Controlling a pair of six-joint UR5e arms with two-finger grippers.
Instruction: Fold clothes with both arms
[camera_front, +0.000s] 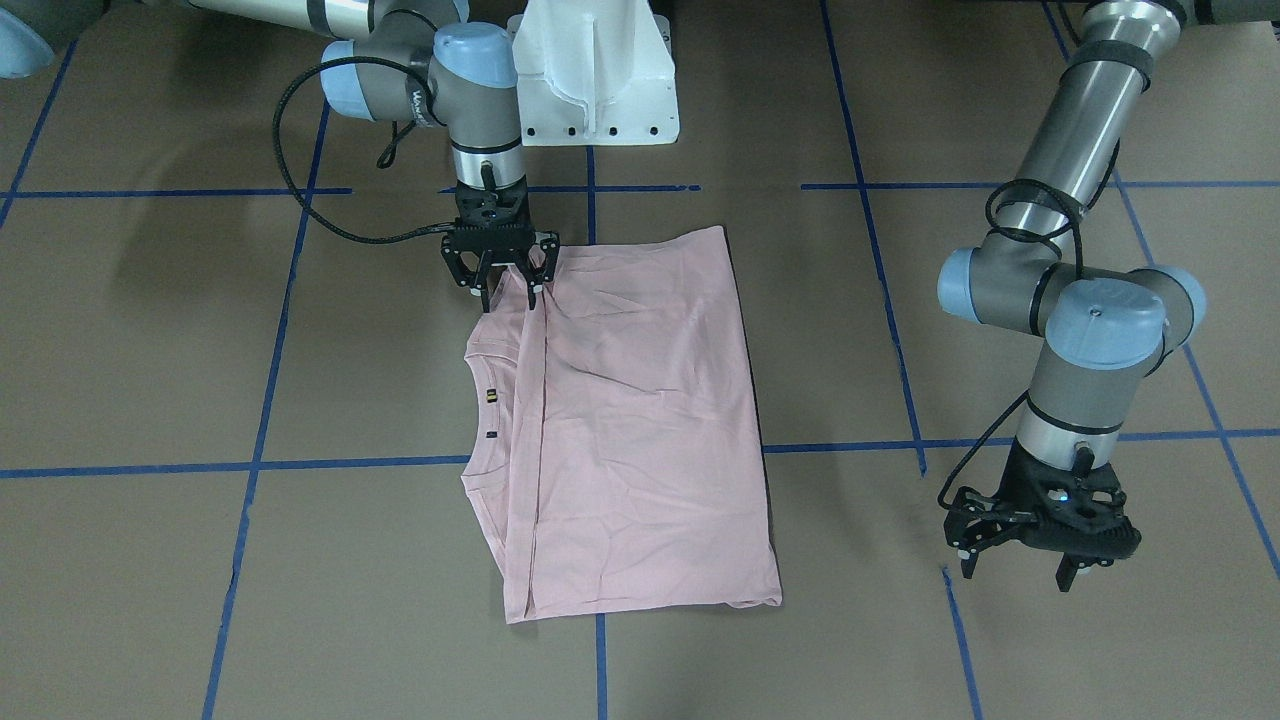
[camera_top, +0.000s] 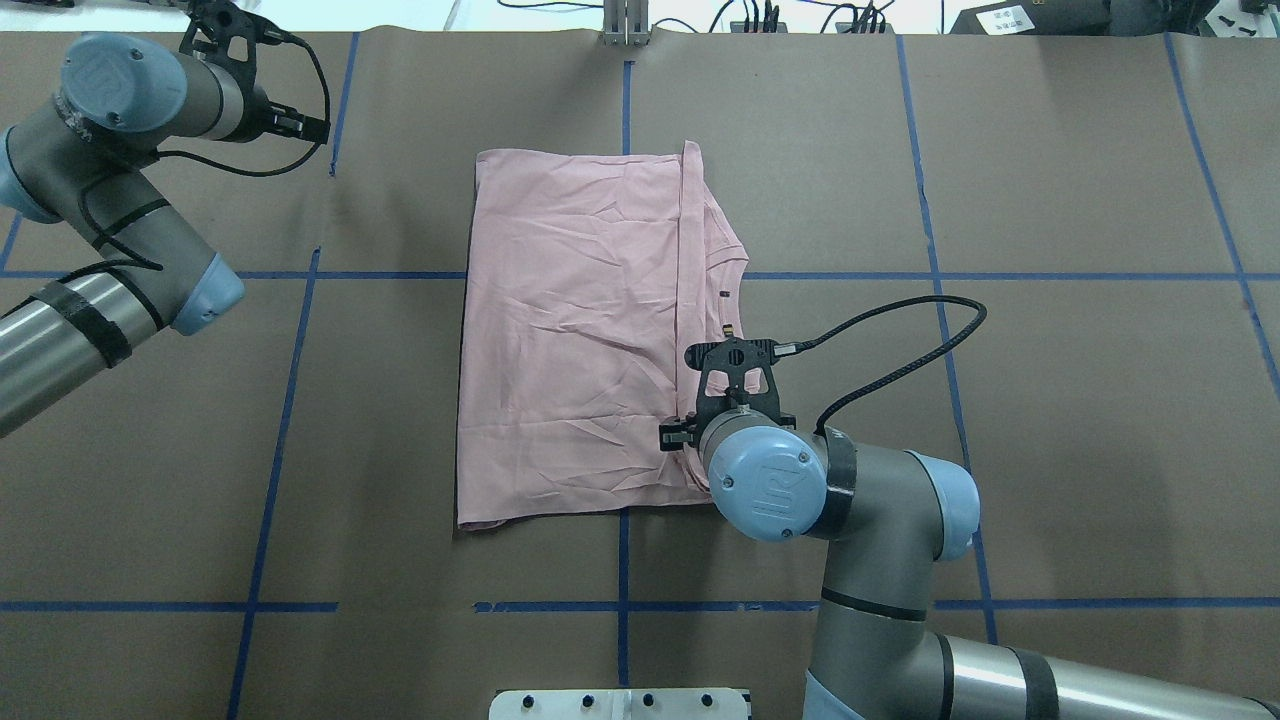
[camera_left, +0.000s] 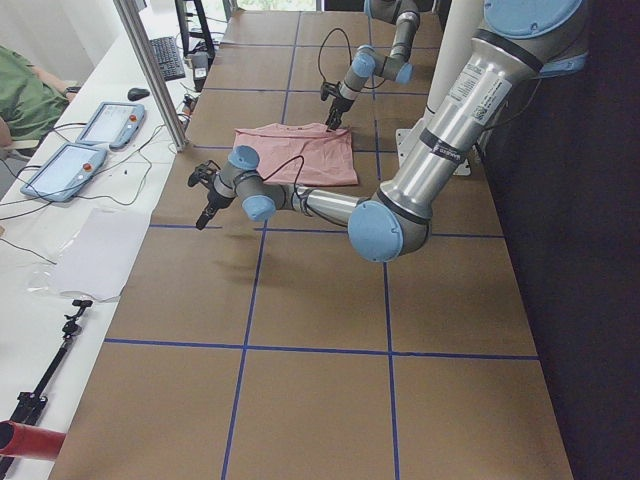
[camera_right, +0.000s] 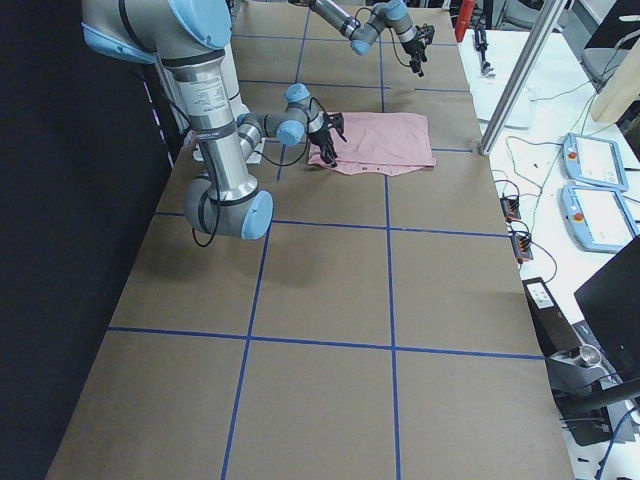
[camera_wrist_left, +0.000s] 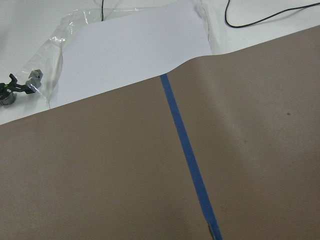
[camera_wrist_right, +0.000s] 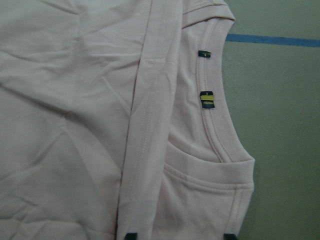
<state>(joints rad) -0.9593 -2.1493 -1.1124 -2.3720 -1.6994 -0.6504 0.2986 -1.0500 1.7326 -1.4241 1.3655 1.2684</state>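
Observation:
The pale pink T-shirt (camera_front: 640, 420) lies folded flat in the middle of the table, plain side up. Its ribbed collar (camera_wrist_right: 220, 135) and two small tags (camera_wrist_right: 207, 99) show along one edge. It also shows in the overhead view (camera_top: 570, 330). My right gripper (camera_front: 505, 285) points down over the shirt's corner nearest the robot base. It is open, and its two fingertips (camera_wrist_right: 130, 236) sit wide apart on the cloth beside the folded hem. My left gripper (camera_front: 1015, 570) is open and empty, well off to the side of the shirt near the table's far edge.
The white pedestal block (camera_front: 595, 70) stands just behind the right gripper. Blue tape lines (camera_wrist_left: 187, 150) cross the brown table. A white sheet in plastic (camera_wrist_left: 135, 50) lies past the table's far edge, near tablets (camera_left: 85, 150) and a metal post (camera_left: 150, 70).

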